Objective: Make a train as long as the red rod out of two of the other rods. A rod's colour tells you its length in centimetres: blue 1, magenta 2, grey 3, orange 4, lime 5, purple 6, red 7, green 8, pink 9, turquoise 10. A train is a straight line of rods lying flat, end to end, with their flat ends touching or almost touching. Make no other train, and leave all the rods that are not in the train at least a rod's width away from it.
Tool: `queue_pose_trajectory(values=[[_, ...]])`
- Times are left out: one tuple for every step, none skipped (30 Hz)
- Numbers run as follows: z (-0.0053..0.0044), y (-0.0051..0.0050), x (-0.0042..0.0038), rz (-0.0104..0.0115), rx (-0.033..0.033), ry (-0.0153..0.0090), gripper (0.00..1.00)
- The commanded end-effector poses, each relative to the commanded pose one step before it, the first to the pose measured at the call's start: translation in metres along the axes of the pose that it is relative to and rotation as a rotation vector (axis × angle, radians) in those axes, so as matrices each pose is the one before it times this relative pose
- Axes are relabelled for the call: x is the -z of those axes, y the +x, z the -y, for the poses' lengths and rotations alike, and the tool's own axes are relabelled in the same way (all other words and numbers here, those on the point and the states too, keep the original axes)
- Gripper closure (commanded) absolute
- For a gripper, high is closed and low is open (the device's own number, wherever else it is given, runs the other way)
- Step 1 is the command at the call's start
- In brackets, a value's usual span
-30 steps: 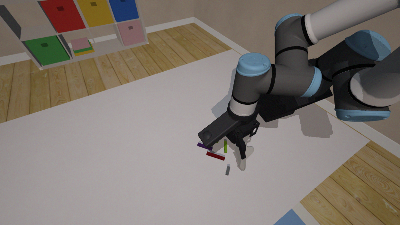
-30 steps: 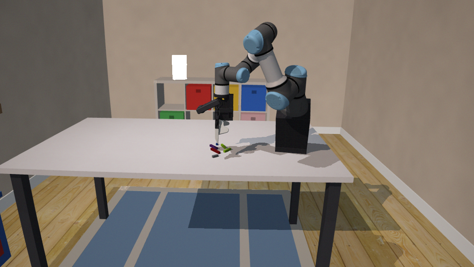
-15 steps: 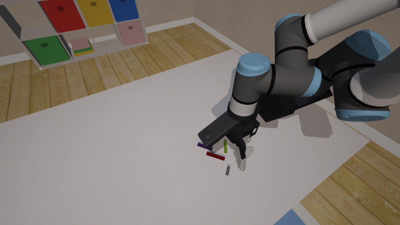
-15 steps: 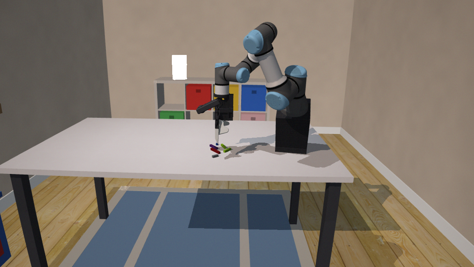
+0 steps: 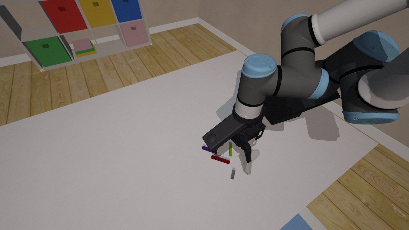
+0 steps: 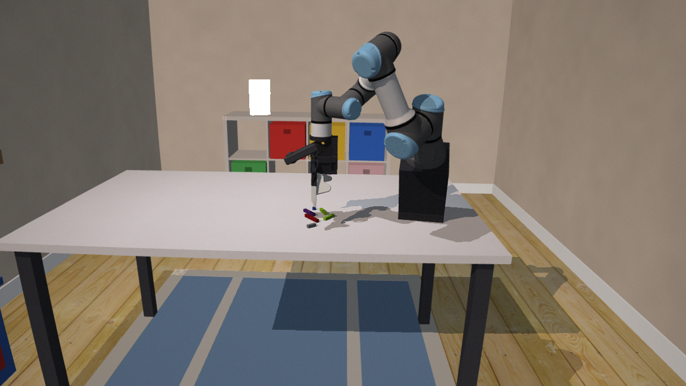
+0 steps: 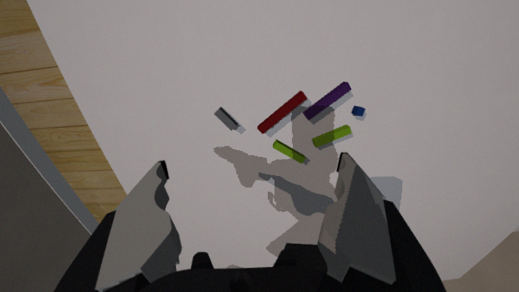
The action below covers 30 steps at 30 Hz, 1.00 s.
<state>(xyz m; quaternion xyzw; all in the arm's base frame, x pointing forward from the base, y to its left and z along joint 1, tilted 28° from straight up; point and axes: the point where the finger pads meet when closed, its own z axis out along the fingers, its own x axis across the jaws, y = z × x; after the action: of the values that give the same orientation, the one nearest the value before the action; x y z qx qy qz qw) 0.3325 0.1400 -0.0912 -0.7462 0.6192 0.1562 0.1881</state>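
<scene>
The rods lie in a small cluster on the white table. The red rod lies flat, with the purple rod just beyond it. A small blue rod lies by the purple rod's far end. Two lime rods lie close together; one shows in the top view. The grey rod lies apart. My gripper is open and empty, hanging above the table beside the cluster.
The arm's black base block stands on the table to the right of the rods. The table's edge and wooden floor show at the left of the wrist view. A shelf with coloured bins stands behind the table.
</scene>
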Motion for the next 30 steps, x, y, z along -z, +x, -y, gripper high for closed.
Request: queue_pose_trajectory(values=[[0.000728, 0.0004, 0.000539, -0.00114, 0.00008, 0.00183, 0.0], [0.000011, 0.00003, 0.000002, 0.0, -0.00051, 0.0, 0.0], [0.000018, 0.00005, 0.000004, 0.0, -0.00083, 0.0, 0.0], [0.000027, 0.00007, 0.000005, 0.0, -0.00122, 0.0, 0.0], [0.000037, 0.00009, 0.000008, 0.0, -0.00167, 0.0, 0.0], [0.000048, 0.00012, 0.00001, -0.00001, -0.00219, 0.0, 0.0], [0.000061, 0.00015, 0.000012, -0.00001, -0.00276, 0.0, 0.0], [0.000075, 0.00019, 0.000015, -0.00001, -0.0034, 0.0, 0.0], [0.000091, 0.00022, 0.000018, -0.00001, -0.00408, 0.0, 0.0], [0.000108, 0.00026, 0.000022, -0.00001, -0.00481, 0.0, 0.0], [0.000126, 0.0003, 0.000025, -0.00002, -0.00559, 0.0, 0.0], [0.000145, 0.00035, 0.000029, -0.00002, -0.00641, 0.0, 0.0], [0.0, 0.0, 0.0, 0.0, 0.0, 0.0, 0.0], [0.0, 0.0, 0.0, 0.0, 0.0, 0.0, 0.0], [0.000166, 0.00039, 0.000032, -0.00002, -0.00727, 0.0, 0.0], [0.000189, 0.00044, 0.000036, -0.00002, -0.00817, 0.0, 0.0], [0.000213, 0.00049, 0.00004, -0.00002, -0.0091, 0.0, 0.0], [0.000238, 0.00054, 0.000044, -0.00003, -0.01006, 0.0, 0.0], [0.000265, 0.00059, 0.000049, -0.00003, -0.01105, 0.0, 0.0], [0.000293, 0.00064, 0.000053, -0.00003, -0.01206, 0.0, 0.0], [0.000323, 0.00069, 0.000057, -0.00003, -0.01309, 0.0, 0.0], [0.000355, 0.00074, 0.000061, -0.00004, -0.01414, 0.0, 0.0], [0.000389, 0.00079, 0.000066, -0.00004, -0.01521, 0.0, 0.0], [0.000424, 0.00084, 0.00007, -0.00004, -0.01629, 0.0, 0.0], [0.000461, 0.00089, 0.000074, -0.00004, -0.01738, 0.0, 0.0], [0.0005, 0.00094, 0.000078, -0.00005, -0.01848, 0.0, 0.0], [0.00054, 0.00099, 0.000082, -0.00005, -0.01958, 0.00001, 0.0], [0.000583, 0.00104, 0.000086, -0.00005, -0.02069, 0.00001, 0.0], [0.000627, 0.00108, 0.00009, -0.00005, -0.0218, 0.00001, 0.0], [0.0, 0.0, 0.0, 0.0, 0.0, 0.0, 0.0]])
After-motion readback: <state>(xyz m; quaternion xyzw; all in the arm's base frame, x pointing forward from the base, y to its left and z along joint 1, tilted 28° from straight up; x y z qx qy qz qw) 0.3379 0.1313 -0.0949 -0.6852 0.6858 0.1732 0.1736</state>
